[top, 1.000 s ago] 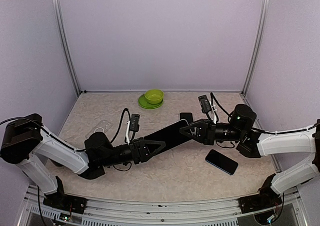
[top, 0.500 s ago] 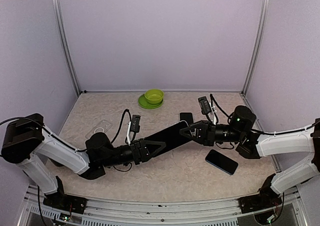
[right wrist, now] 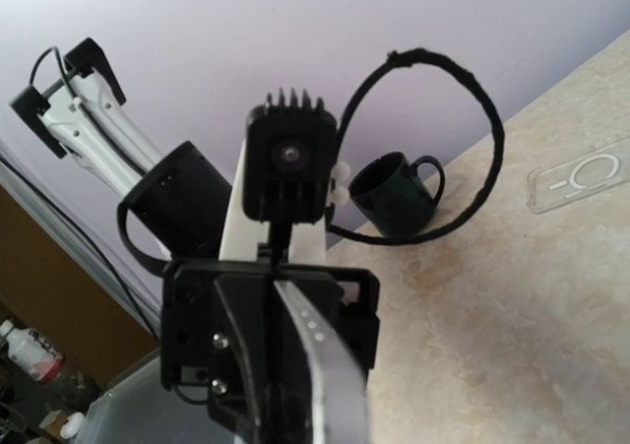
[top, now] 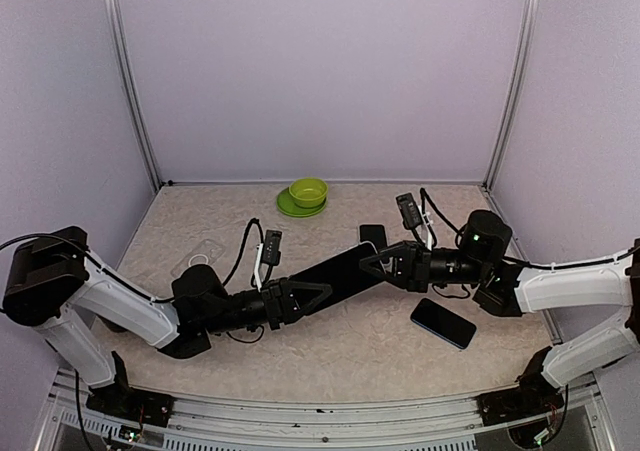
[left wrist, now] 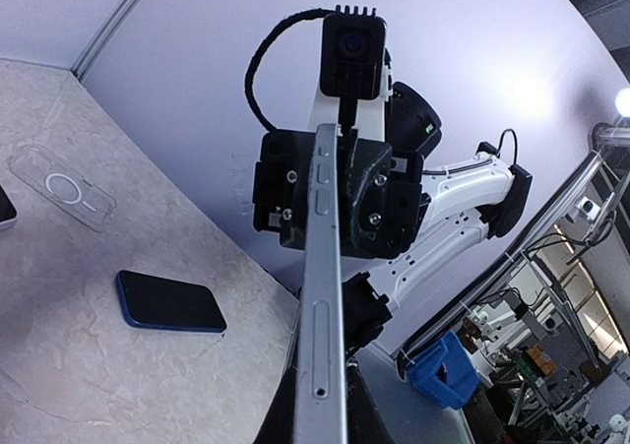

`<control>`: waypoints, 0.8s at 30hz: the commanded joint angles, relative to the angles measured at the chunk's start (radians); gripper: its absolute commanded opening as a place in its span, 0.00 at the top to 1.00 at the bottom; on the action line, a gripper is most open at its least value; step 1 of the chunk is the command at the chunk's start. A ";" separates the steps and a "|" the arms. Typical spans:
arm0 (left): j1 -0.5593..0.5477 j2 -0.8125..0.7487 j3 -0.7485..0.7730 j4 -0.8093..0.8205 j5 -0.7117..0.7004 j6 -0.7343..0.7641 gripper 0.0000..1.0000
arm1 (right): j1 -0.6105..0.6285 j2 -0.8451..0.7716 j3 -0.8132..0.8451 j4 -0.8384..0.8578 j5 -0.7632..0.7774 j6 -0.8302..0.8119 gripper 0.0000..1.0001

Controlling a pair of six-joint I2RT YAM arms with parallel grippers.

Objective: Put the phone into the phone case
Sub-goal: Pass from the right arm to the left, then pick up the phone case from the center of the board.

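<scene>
As left gripper (top: 318, 290) and right gripper (top: 373, 261) clamped the slim black phone (top: 342, 268) aloft, I judged a handover. One had to release before the clear plastic case (left wrist: 61, 186).

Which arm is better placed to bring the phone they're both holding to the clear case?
Left. The left claw grips the black phone, and the clear case lies on its side; the right claw sits farther away.
</scene>
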State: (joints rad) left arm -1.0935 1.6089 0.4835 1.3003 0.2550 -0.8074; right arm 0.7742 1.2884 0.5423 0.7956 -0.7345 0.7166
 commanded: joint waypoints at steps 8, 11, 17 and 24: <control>-0.008 -0.092 -0.010 -0.058 -0.038 0.058 1.00 | -0.012 -0.102 0.104 -0.397 0.194 -0.237 0.44; -0.011 -0.136 -0.022 -0.114 -0.061 0.084 1.00 | -0.024 -0.131 0.140 -0.497 0.266 -0.285 0.34; -0.019 -0.214 -0.057 -0.195 -0.106 0.117 1.00 | -0.077 -0.133 0.222 -0.677 0.379 -0.340 0.34; -0.042 -0.273 -0.111 -0.225 -0.150 0.129 1.00 | -0.226 -0.024 0.307 -0.882 0.511 -0.305 0.33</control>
State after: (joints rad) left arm -1.1191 1.3861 0.3954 1.0599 0.1436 -0.7097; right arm 0.6235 1.1919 0.7982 0.0921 -0.3439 0.4061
